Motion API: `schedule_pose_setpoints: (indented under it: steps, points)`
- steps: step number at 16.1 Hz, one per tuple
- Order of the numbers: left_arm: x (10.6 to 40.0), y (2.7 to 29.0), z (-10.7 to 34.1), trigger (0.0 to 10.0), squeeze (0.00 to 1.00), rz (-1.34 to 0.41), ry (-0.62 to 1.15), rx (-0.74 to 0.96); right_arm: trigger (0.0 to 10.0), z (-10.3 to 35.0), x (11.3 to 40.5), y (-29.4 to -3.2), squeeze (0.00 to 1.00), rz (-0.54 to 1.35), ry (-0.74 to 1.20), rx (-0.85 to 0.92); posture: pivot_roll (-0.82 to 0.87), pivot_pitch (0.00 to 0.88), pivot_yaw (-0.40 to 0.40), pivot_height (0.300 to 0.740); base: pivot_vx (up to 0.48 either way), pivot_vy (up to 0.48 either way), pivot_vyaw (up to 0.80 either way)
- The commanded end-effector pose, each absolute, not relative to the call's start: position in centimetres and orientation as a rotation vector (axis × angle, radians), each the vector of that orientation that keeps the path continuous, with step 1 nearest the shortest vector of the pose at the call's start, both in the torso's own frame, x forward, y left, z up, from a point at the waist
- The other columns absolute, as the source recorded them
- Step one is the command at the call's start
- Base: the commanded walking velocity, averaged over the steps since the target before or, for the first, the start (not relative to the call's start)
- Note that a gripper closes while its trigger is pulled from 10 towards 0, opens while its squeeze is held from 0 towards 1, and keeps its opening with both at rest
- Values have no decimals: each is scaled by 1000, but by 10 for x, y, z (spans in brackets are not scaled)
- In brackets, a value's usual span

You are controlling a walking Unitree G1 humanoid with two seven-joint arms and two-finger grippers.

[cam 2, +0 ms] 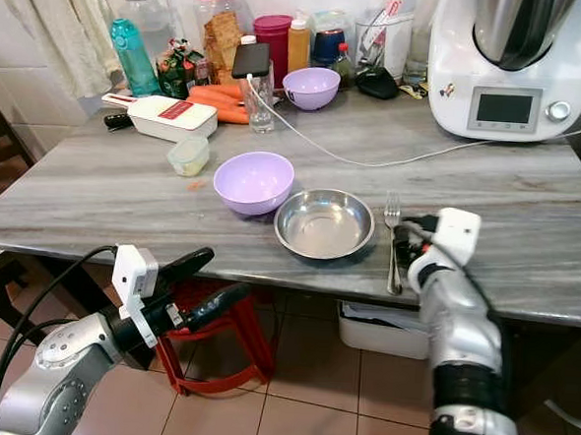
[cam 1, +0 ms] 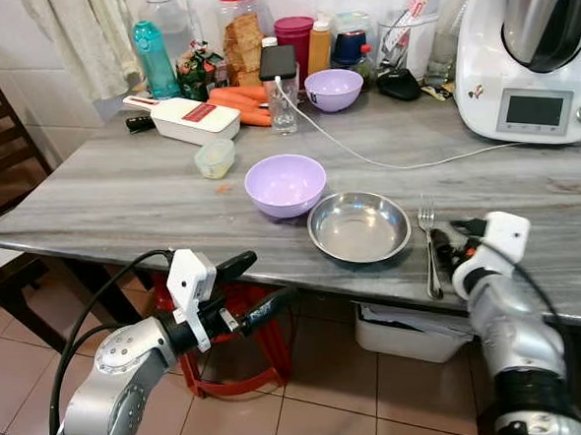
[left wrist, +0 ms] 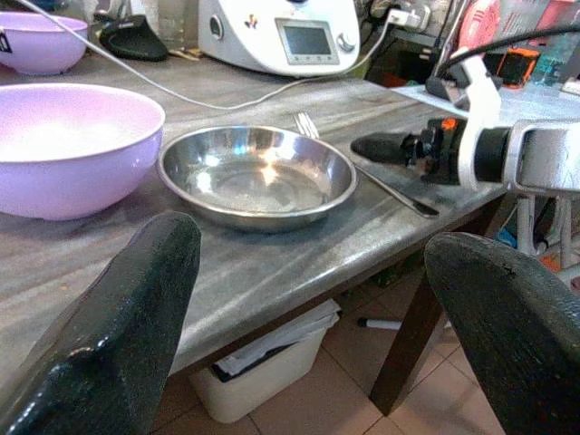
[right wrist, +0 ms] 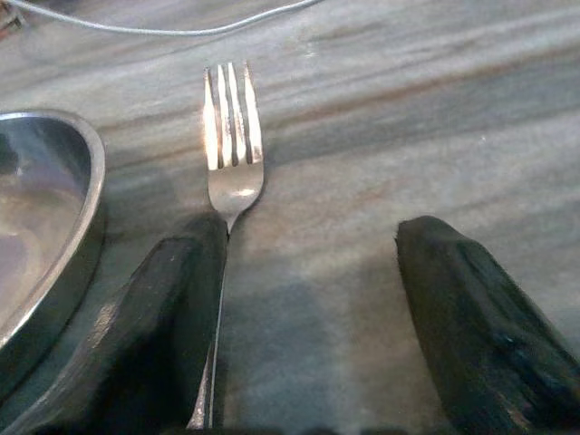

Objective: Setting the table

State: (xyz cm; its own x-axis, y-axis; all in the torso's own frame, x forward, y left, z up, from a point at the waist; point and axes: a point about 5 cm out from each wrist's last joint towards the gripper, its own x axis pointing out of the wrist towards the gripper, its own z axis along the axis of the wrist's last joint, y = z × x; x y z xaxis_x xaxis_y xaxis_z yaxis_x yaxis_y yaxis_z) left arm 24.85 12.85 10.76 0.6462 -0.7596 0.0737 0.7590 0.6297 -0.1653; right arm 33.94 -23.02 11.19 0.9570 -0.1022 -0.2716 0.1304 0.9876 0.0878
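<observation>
The left gripper (cam 1: 252, 289) hovers just in front of the near edge of the grey marble-patterned table (cam 1: 125, 183), off its left half, its two black fingers spread apart and holding nothing. On the table, close to the near edge and about midway along it, a lilac plastic bowl (cam 1: 285, 184) sits touching or just beside a shallow round stainless-steel plate (cam 1: 359, 227) on its right. Just beside the plate's right rim lies a silver metal fork (cam 1: 430, 242), tines pointing toward the far edge and handle reaching almost to the near edge. The right gripper (right wrist: 308, 317) rests low over the near edge at the fork's handle, fingers parted and released: in the right wrist view one finger (right wrist: 154, 317) lies over the handle, the other finger (right wrist: 480, 317) stands well to the side on bare table. Toward the far right corner stands a white kitchen machine (cam 1: 531, 70).
</observation>
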Motion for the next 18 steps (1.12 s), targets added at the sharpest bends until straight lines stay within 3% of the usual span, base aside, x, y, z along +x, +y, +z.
schedule_pose_setpoints:
  steps: [1,8,18]
  points:
    - [250,133,106,10000,0,-852,12,-172,10000,119,341,-225,1000,-125,233,78,-89,0,143,740,0,0,0]
    - [252,130,110,10000,0,-857,5,-222,10000,123,338,-229,1000,-201,245,-53,-87,0,126,740,0,0,0]
    - [250,130,106,10000,0,-851,36,-232,10000,110,328,-240,1000,-276,278,-94,-82,0,122,740,0,0,0]
